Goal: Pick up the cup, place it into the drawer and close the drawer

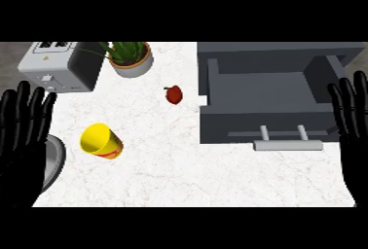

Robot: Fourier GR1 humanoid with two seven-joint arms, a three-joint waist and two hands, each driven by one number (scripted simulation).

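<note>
The yellow cup [101, 141] sits on the left half of the white marble desk [187, 175]. Its mouth faces up and to the left, and there is a red-and-orange band low on its side. I can't say whether it stands straight or leans. Nothing touches it. My left hand [25, 126] is just to its left at the view's edge, fingers straight and pointing up, open and holding nothing, apart from the cup. Below the cup and partly under that hand, the curved rim of a grey round object [56, 163] shows at the desk's left edge, and I can't make out what it is. Up and to the right of the cup, near the middle of the desk, lies a small red fruit [174, 94] with a dark stalk. Beyond that, at the far side, a potted plant [131, 58] in a pale pot stands beside a silver toaster [56, 65] in the far left corner. Across on the right, well apart from the cup, the dark grey drawer [237, 127] is pulled out, with its bare inside showing and its pale bar handle [287, 145] nearest to me. My right hand [350, 116] shows at the right edge alongside the drawer, fingers straight up, open and empty.
</note>
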